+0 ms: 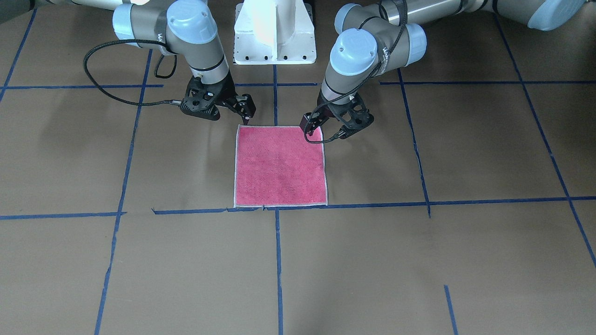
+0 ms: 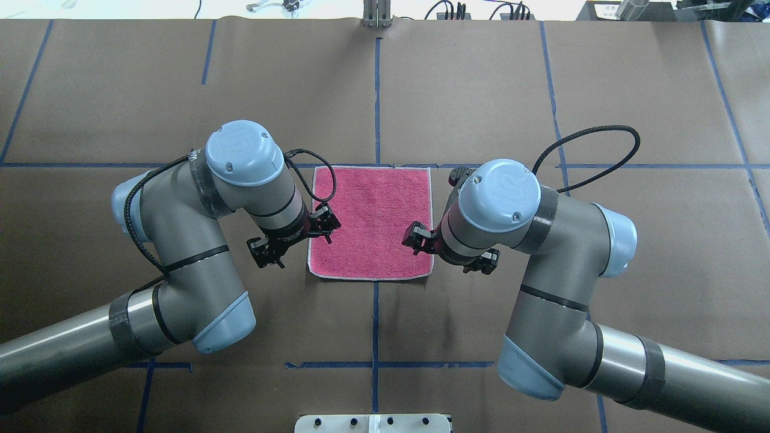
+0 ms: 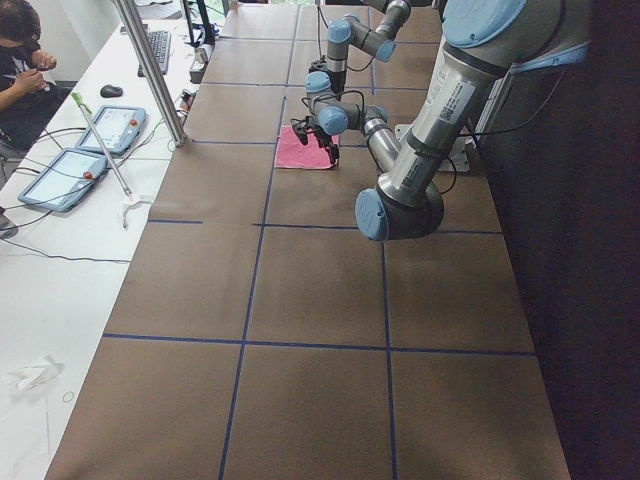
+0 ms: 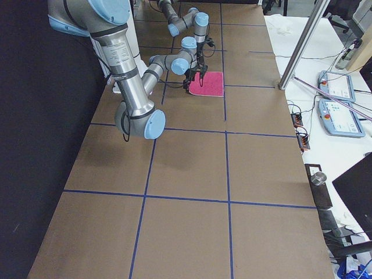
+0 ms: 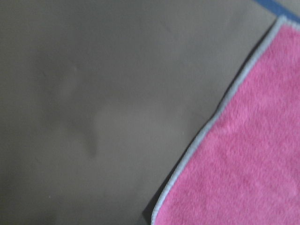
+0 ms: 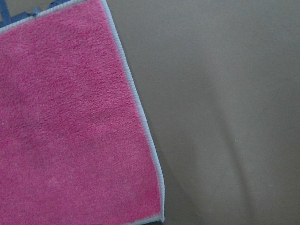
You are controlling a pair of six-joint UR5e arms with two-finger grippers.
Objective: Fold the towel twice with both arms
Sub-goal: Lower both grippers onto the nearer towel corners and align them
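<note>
The towel [image 2: 370, 222] lies flat, pink face up, mid-table [image 2: 541, 90], with the left gripper [image 2: 328, 230] and right gripper [image 2: 415, 236] poised equally near at its left and right robot-side corners; both jaws are wide open.

Pink towel [image 1: 279, 167] lies flat between left arm [image 1: 372, 51] and right arm [image 1: 195, 32].

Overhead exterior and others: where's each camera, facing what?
Overhead exterior: behind robot, looking down; left arm, right arm flank pink-red square terry towel.
Front-facing: opposite, facing white base; arms mirrored.
Exterior left: table end; left arm near.
Exterior right: other end; right arm near.
Left wrist: downward, towel corner; no gripper.
Right wrist: likewise.
All share towel.
</note>
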